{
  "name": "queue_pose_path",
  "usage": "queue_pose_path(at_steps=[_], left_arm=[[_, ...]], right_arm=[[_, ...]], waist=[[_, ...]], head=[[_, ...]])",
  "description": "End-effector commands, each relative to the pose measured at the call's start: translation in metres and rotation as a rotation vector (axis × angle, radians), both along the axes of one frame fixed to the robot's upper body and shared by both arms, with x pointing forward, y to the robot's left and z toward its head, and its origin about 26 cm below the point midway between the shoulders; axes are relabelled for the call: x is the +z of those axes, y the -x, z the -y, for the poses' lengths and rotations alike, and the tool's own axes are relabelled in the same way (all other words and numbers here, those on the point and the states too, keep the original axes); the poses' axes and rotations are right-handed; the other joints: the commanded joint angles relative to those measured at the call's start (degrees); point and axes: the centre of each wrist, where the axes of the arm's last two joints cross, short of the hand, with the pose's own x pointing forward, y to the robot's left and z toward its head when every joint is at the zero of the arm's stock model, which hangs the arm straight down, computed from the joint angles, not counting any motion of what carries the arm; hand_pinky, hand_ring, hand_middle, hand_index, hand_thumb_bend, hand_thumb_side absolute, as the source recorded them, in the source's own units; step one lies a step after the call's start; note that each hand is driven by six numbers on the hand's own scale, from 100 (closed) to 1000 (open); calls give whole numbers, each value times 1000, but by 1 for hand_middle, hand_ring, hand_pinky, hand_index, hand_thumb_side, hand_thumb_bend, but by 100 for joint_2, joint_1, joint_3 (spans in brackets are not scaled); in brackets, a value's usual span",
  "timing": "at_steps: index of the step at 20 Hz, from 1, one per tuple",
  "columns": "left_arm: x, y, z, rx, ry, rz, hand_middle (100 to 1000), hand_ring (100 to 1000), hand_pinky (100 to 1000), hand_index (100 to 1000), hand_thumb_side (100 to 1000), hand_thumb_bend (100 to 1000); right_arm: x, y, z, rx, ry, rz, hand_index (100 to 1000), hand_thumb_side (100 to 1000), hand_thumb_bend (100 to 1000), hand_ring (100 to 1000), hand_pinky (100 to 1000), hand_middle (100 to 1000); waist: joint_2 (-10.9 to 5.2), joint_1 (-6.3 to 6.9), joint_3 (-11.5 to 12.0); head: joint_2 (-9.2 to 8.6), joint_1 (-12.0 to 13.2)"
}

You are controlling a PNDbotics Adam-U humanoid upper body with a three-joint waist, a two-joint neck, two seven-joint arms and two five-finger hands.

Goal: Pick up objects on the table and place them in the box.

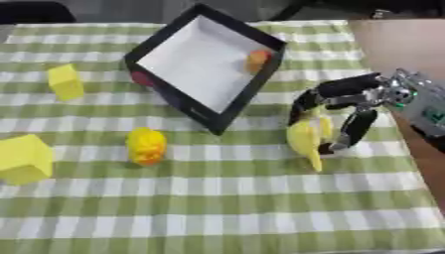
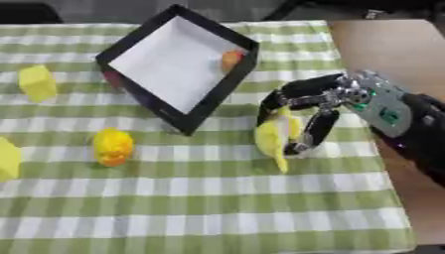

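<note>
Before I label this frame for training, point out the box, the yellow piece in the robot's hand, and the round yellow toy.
box (image 1: 265, 74): left eye view, on its black right wall.
yellow piece (image 1: 303, 140): left eye view, on its broad face.
round yellow toy (image 1: 145, 145): left eye view, on its middle.

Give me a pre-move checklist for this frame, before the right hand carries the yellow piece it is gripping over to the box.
1. Grip: right hand has its fingers curled round the yellow piece. Ok.
2. Piece lifted off the checked cloth: cannot tell.
3. Box open and facing up, white floor mostly bare, a small orange object against its far right wall. Ok.
4. Path from piece to box: nothing stands between them. Ok.
5. Box squareness: it sits turned at an angle to the cloth's stripes. Not ok if a square approach is expected.
6. Left hand: not in view. Cannot tell.
</note>
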Motion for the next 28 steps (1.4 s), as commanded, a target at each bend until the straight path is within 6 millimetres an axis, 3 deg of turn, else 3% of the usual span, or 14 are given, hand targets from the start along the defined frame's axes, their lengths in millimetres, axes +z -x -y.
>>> queue_pose_path(at_steps=[1,4,7,14,18,24,28], left_arm=[[7,-1,-1,-8,-11,21,657,565,904,792,695,425],[7,-1,-2,-5,-11,21,657,565,904,792,695,425],[7,-1,-1,-7,-11,22,658,565,903,792,696,424],[8,-1,-3,1,-13,23,658,565,903,792,695,423],[8,0,-4,4,-16,21,658,565,904,792,694,424],[8,1,-5,6,-25,18,658,565,904,792,693,423],[7,2,-5,-1,-32,12,658,564,904,792,691,422]], right_arm=[[6,-2,6,37,53,-3,731,157,336,764,898,669],[9,-1,6,28,8,5,628,100,227,713,883,545],[15,0,2,20,-63,28,528,100,125,652,866,447],[36,9,-5,35,-154,74,502,100,130,631,857,414],[64,15,-6,51,-177,132,505,100,169,631,845,417],[122,17,-18,90,-204,267,513,100,212,630,830,420],[157,-1,-42,114,-253,314,520,100,220,630,826,422]], waist=[[34,-1,11],[31,-11,12],[16,-23,-9],[-23,-41,-35],[-61,-49,-76],[-120,-49,-97],[-187,-36,-90]], head=[[-9,-11],[-9,-4],[-9,-7],[-9,-8],[-9,-19],[-9,-73],[-9,-143]])
